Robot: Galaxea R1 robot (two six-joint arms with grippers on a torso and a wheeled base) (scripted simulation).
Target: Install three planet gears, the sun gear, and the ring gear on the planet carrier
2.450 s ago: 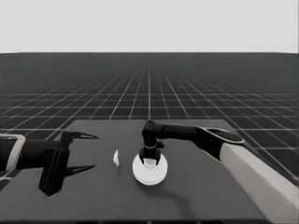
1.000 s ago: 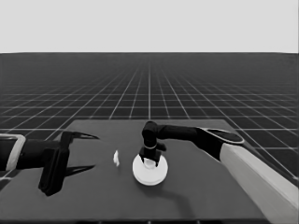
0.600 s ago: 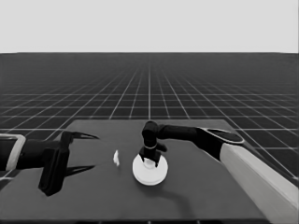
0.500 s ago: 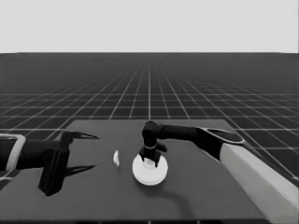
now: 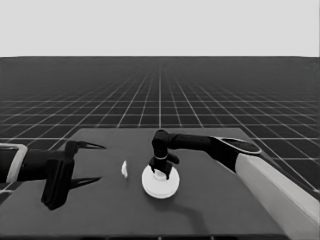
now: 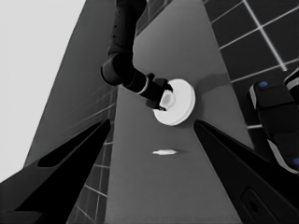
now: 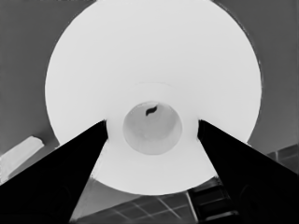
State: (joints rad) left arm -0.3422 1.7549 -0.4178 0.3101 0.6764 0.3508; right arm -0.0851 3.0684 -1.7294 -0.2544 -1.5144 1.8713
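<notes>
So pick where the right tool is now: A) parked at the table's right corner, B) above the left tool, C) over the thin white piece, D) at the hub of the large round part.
D: the right tool straddles the raised hub of the large round part.

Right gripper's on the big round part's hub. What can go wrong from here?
1. The right gripper stands over the raised hub of the larger round part, a finger on each side. If it lifts unevenly, it may tilt or drag the part off whatever sits beneath, which is hidden.
2. The thin white piece lies loose beside the part; a sideways retreat could knock it.
3. The left gripper is parked at the table's left end, open, posing little risk.
</notes>
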